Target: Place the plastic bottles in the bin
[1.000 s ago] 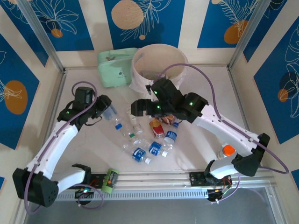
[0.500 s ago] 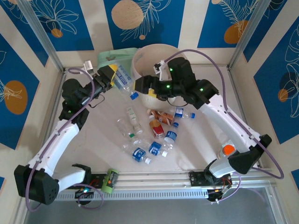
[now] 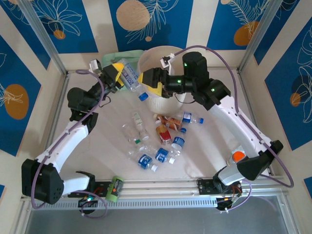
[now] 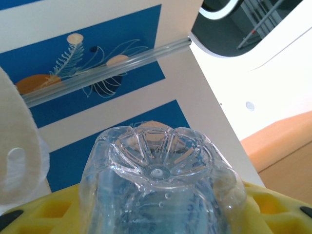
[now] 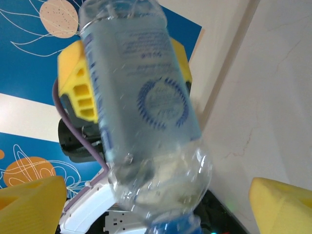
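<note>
Table (image 3: 214, 141) carries the bin (image 3: 146, 57) at its far edge and loose plastic bottles (image 3: 161, 154) at centre. The left gripper (image 3: 118, 74) is clamped on a clear blue-labelled bottle (image 3: 130, 80), cap lowest, raised just beside the bin. The right gripper (image 3: 150, 84) is spread wide and empty, near that bottle.

Right fingers (image 3: 147, 78) hang spread at the near-left rim of the bin (image 3: 165, 48), facing the held bottle (image 3: 129, 78) in the left fingers (image 3: 116, 73). Tight there! Bare counter (image 3: 209, 146) lies open either side of the loose bottles (image 3: 145, 161).
</note>
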